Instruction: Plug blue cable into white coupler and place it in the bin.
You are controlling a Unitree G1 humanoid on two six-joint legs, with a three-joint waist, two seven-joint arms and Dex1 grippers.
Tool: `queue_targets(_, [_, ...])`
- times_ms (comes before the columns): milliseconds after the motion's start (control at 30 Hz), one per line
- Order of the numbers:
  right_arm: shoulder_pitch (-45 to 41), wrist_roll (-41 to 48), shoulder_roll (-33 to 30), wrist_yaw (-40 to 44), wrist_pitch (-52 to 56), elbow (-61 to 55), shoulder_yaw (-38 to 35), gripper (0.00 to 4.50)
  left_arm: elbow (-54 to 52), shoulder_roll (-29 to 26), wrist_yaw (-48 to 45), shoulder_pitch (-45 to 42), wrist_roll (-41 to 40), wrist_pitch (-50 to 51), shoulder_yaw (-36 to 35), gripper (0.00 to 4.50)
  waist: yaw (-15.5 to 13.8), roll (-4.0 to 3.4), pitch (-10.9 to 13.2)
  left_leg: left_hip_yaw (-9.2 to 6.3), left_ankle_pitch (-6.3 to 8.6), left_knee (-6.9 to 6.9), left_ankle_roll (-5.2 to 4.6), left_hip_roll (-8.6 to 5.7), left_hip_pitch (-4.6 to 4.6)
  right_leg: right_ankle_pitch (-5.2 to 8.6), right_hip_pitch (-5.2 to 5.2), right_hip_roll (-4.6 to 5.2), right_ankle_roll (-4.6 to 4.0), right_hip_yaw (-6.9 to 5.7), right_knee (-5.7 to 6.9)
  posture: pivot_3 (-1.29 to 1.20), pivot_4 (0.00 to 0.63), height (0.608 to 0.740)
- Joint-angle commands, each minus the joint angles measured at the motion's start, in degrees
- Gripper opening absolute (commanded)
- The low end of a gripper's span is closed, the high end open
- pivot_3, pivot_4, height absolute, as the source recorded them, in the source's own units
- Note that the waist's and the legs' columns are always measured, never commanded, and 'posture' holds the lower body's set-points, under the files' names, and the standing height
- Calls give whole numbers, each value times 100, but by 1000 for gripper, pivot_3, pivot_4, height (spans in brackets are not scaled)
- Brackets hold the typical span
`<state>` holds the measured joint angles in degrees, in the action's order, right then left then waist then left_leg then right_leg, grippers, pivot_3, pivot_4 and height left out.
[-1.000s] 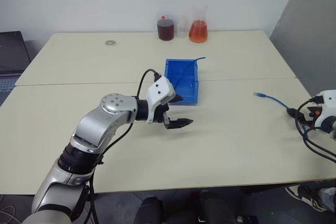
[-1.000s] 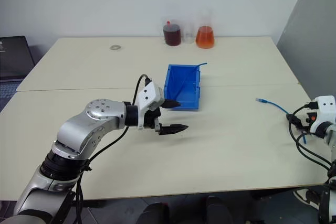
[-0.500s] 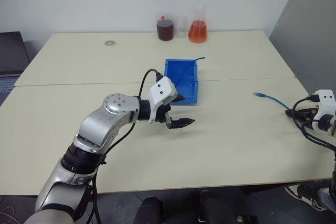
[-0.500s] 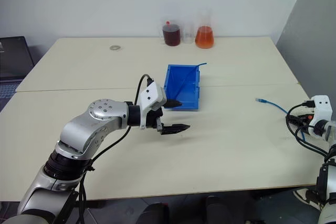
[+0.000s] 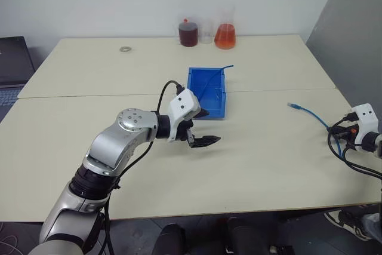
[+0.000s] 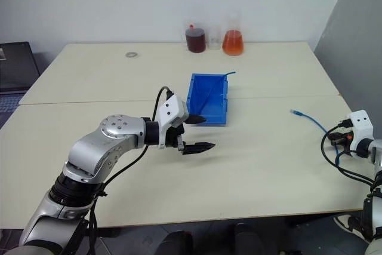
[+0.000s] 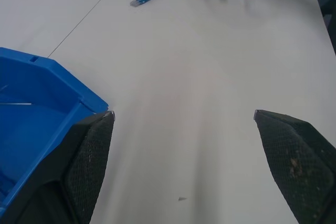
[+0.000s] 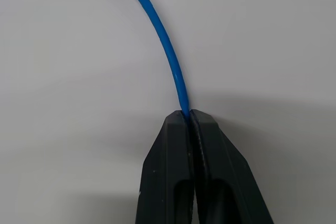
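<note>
The blue cable [image 5: 308,113] lies on the right side of the table, its plug end [image 5: 290,106] pointing toward the centre. My right gripper [image 8: 189,115] is shut on the blue cable a short way back from the plug, near the table's right edge. The bin [image 5: 196,82] stands at the table's centre, and another thin blue cable [image 5: 224,67] pokes up over its far rim. My left gripper [image 5: 208,127] hovers open and holds nothing, just in front of the bin's near side. The white coupler is out of view.
Two flasks stand at the table's far edge, one with dark red liquid [image 5: 188,32] and one with orange liquid [image 5: 225,34]. A small metal ring [image 5: 125,48] lies at the far left. A dark object [image 5: 13,58] sits beyond the left edge.
My right gripper has gone from open to shut on the blue cable, and its wrist has turned. The left arm has stayed still.
</note>
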<state>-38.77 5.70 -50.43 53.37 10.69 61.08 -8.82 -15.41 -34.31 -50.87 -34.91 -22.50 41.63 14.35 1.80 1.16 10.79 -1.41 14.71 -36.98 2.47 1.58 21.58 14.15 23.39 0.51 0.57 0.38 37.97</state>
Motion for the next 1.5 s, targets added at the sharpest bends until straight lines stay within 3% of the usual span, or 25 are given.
queue_targets(33, [147, 146, -173, 542, 360, -412, -17, 46, -187, -62, -54, 46, 6, -127, -140, 4500, 3, 0, 0, 2, 0, 1, 0, 0, -2, 0, 0, 0, 0, 3, 1, 0, 150, 740])
queue_targets(167, [561, 395, -301, 1068, 677, -1526, -75, 46, -264, -207, -96, 176, -57, -70, -265, 4500, 3, 0, 0, 5, 0, 1, 0, 1, -5, 0, 0, -1, 0, 6, 2, 0, 150, 740])
queue_targets(300, [1727, 857, -589, 1711, 1148, -4143, -94, 46, -474, -574, -157, 592, -154, 57, -551, 4500, 7, -10, 0, 2, 0, 5, 0, 1, -3, 1, 3, -1, 1, 7, 2, 0, 150, 740])
queue_targets(433, [2523, 1039, -640, 1658, 1461, -5893, 4, 46, -753, -940, -181, 1145, -260, 157, -794, 4500, 7, -6, 2, -3, 2, 5, 2, 6, -10, 2, 6, -11, 1, 19, 3, 0, 150, 740])
queue_targets(567, [2518, 1088, -91, 1300, 1728, -7055, 638, 46, -1026, -1340, -171, 2013, -259, 187, -1097, 4500, 23, 1, 4, 2, 2, 2, 2, 4, -20, -6, 1, -11, 15, 28, 2, 0, 150, 740])
queue_targets(867, [1459, 583, 1361, 654, 1860, -7046, 2243, 46, -759, -1576, 114, 3398, 1, -202, -1725, 4500, -10, 9, 7, -1, 2, 2, 2, 6, -20, -10, 5, -26, 18, 44, 5, 0, 150, 740])
queue_targets(1000, [1268, 362, 1777, 465, 1814, -6777, 2635, 46, -508, -1538, 170, 3669, 43, -390, -2007, 4500, -38, 12, 5, -8, 2, 2, 2, 8, 6, -9, 26, -26, 13, 41, 3, 0, 150, 740])
queue_targets(1400, [1015, 48, 2450, 45, 1985, -6339, 2990, 46, -223, -1355, 227, 3608, -20, -578, -2144, 4500, -14, 14, 4, -7, 2, 1, 1, 12, 24, -13, 52, -32, 7, 42, 14, 0, 150, 740])
queue_targets(1467, [1020, 57, 2471, 9, 2030, -6363, 2948, 489, -263, -1343, 228, 3571, -31, -547, -2106, 4500, -14, 14, 3, -6, 2, 1, 1, 12, 26, -13, 52, -31, 7, 43, 13, 0, 150, 740])
queue_targets(1500, [1013, 66, 2474, -1, 2054, -6375, 2923, 508, -281, -1337, 237, 3552, -34, -529, -2088, 4500, -14, 14, 3, -5, 2, 1, 1, 11, 27, -13, 54, -31, 7, 44, 13, 0, 150, 740])
